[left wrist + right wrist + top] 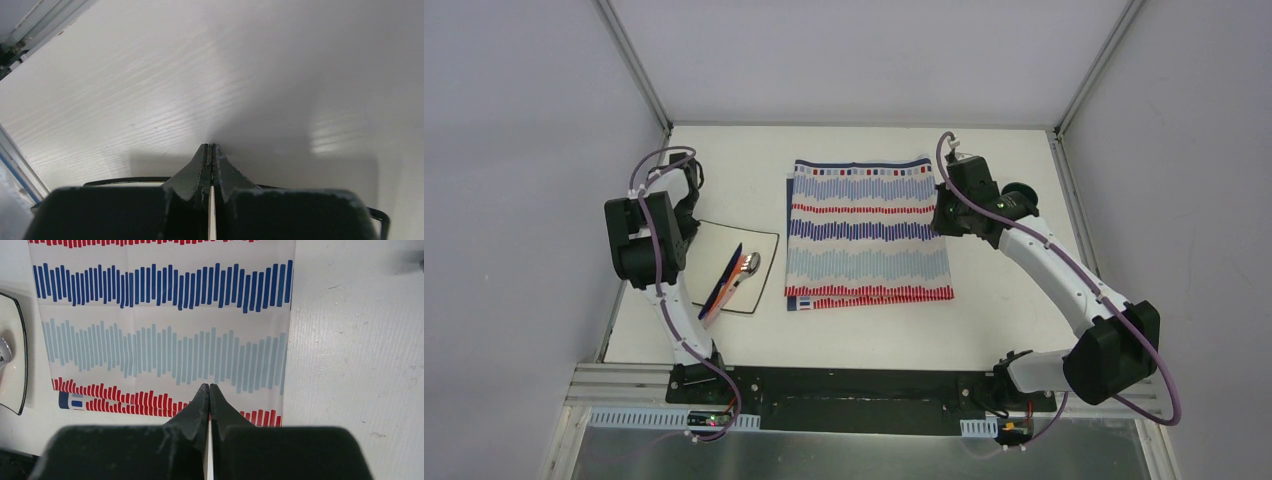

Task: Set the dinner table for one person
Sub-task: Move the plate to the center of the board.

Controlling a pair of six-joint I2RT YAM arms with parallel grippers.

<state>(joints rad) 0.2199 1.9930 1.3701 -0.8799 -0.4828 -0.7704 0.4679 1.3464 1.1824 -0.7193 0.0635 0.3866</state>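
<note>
The dinner table (pixel 864 340) is a matte white top with grey rails. A red, blue and white striped cloth (pixel 869 235) lies flat at its middle. My right gripper (pixel 944 218) hangs above the cloth's right edge, and in the right wrist view the right gripper (pixel 209 386) is shut and empty over the cloth (pixel 165 350). To the cloth's left lies a white square plate (pixel 759 245), on it a spoon (pixel 746 268) and orange and blue cutlery (pixel 722 290). My left gripper (pixel 210 146) is shut and empty above bare table (pixel 250 75), just past the plate's far edge.
A dark round object (pixel 1021 190) sits right of the cloth, partly hidden behind the right arm. The plate's dark rim (pixel 20 340) shows at the left of the right wrist view. Grey rails and white walls bound the table on three sides.
</note>
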